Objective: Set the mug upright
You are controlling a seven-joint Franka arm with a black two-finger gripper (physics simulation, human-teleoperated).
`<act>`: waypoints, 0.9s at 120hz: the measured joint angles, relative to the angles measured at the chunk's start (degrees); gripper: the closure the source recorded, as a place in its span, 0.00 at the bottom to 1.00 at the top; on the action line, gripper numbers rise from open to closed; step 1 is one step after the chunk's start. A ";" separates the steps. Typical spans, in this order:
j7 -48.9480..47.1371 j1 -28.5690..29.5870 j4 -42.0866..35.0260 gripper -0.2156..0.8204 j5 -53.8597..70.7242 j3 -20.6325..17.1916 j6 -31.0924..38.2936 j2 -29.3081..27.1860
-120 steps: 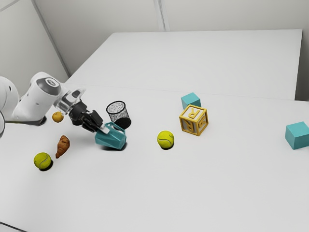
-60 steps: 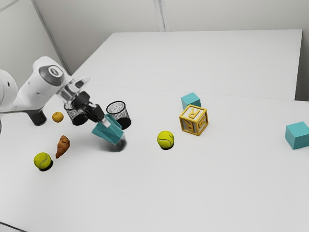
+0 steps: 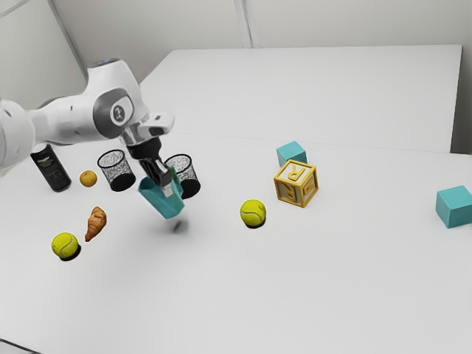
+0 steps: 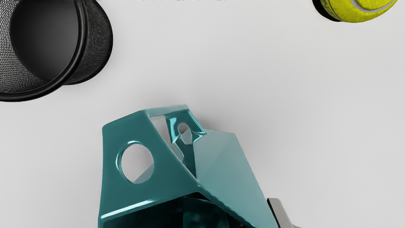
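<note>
Exterior view, with wrist view for detail. The black two-finger gripper was closed on the teal mug, one finger lying along the outside of its wall. The mug hung tilted above the white table, its shadow beneath it and its mouth facing the gripper. Its angular handle was pierced by round openings. Just beyond the mug stood a mesh cup; a second mesh cup, a black canister and an orange lay toward the exterior view's left. Nearer the viewer were a croissant and a tennis ball. Toward the exterior view's right were another tennis ball, a yellow-framed letter block with a teal block just behind it, and, well apart, a second teal block.
</note>
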 joint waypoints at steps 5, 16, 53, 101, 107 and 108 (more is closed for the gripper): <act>-1.73 0.03 -0.41 0.96 1.50 -0.92 0.59 -0.09; -5.42 0.27 -2.12 0.96 4.41 -2.62 2.09 -0.18; -16.49 0.10 -6.70 0.96 10.16 -5.66 6.43 -0.48; -25.06 -0.61 -7.54 0.96 12.16 -6.03 8.32 1.78; -25.79 -0.67 -7.54 0.96 12.19 -6.03 8.44 2.18; -25.90 -0.67 -7.53 0.96 12.20 -6.03 8.46 2.21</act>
